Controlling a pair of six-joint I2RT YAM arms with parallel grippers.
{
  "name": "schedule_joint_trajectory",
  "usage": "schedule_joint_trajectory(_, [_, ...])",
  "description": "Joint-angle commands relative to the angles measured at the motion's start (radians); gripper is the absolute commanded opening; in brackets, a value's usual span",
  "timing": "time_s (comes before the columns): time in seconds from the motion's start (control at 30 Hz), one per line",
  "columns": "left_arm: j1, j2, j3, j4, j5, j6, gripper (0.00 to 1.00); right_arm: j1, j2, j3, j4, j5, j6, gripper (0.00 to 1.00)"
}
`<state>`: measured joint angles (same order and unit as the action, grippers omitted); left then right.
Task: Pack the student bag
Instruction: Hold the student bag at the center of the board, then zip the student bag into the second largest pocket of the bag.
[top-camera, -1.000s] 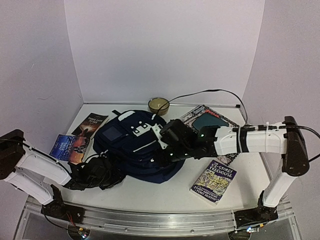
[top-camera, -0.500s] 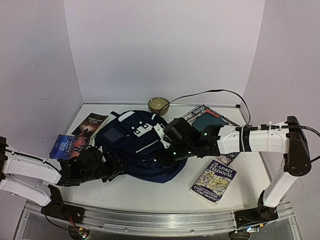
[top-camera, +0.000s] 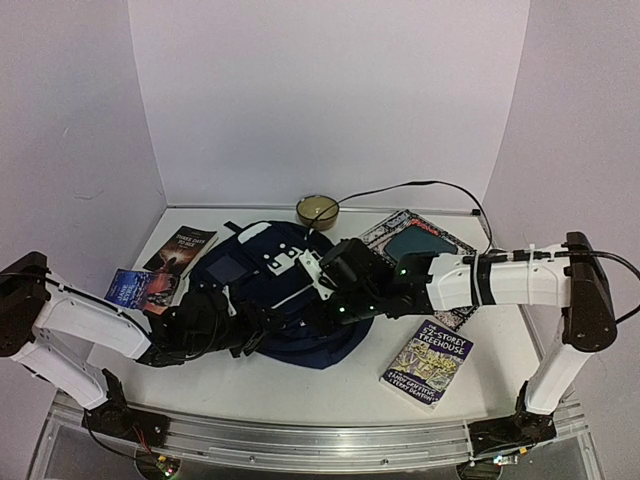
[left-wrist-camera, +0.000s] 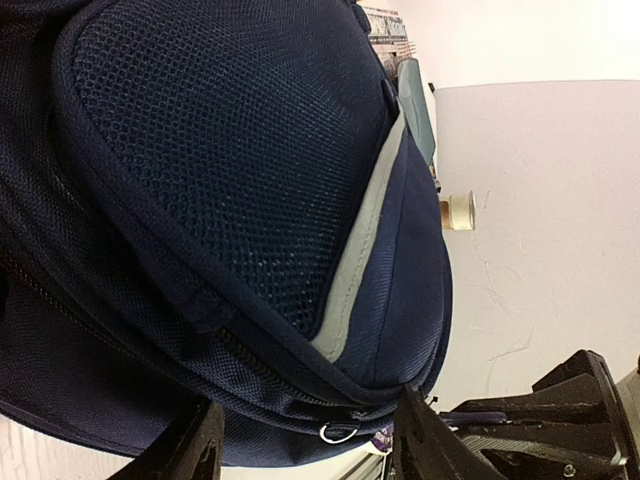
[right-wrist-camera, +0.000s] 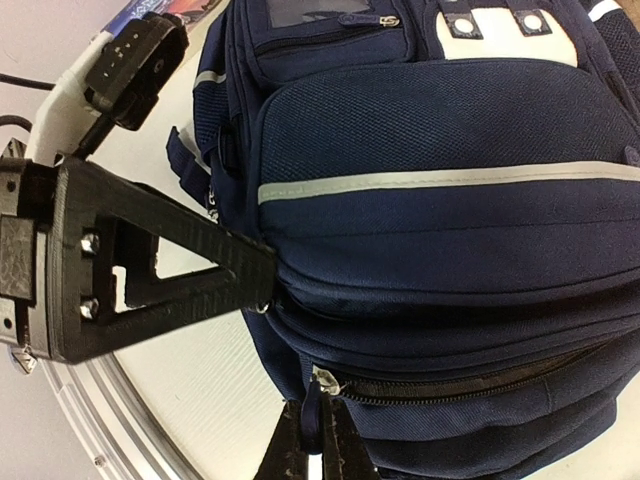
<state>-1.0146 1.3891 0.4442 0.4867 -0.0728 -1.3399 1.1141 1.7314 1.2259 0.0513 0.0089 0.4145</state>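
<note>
The navy-blue student bag (top-camera: 270, 285) lies flat in the middle of the table and fills both wrist views (left-wrist-camera: 250, 180) (right-wrist-camera: 430, 200). My right gripper (top-camera: 332, 300) is at the bag's near right edge. In the right wrist view my right gripper (right-wrist-camera: 313, 410) is shut on a navy zipper pull tab (right-wrist-camera: 312, 395) at the end of a closed black zipper (right-wrist-camera: 470, 382). My left gripper (top-camera: 262, 335) is at the bag's near edge. In the left wrist view my left gripper (left-wrist-camera: 308, 412) is open, its jaws standing either side of the bag's rim and a small metal zipper ring (left-wrist-camera: 338, 433).
A dark book (top-camera: 180, 248) and a blue book (top-camera: 133, 290) lie left of the bag. A Treehouse book (top-camera: 427, 362) lies at the front right, and a magazine with a teal item (top-camera: 415, 242) behind it. A round bowl (top-camera: 318, 209) and a cable (top-camera: 420, 184) are at the back wall.
My left arm has moved right along the bag's near side, from the black straps to the front rim. My right gripper has stayed put on the zipper pull.
</note>
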Motion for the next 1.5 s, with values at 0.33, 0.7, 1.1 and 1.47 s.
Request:
schedule_joint_trajectory(0.33, [-0.019, -0.004, -0.017, 0.162, -0.057, -0.084, 0.1, 0.035, -0.014, 0.055, 0.101, -0.025, -0.013, 0.0])
schedule_joint_trajectory(0.7, [-0.008, -0.178, -0.193, 0.136, -0.166, -0.085, 0.0, 0.016, -0.125, -0.025, -0.008, 0.231, -0.066, 0.0])
schedule_joint_trajectory(1.1, [0.089, -0.694, -0.259, -0.528, -0.239, -0.044, 0.0, -0.25, -0.237, -0.199, -0.027, 0.258, -0.118, 0.0])
schedule_joint_trajectory(1.47, [0.099, -0.702, -0.023, -0.868, -0.332, 0.295, 0.1, -0.285, -0.16, -0.138, 0.084, -0.076, -0.177, 0.0])
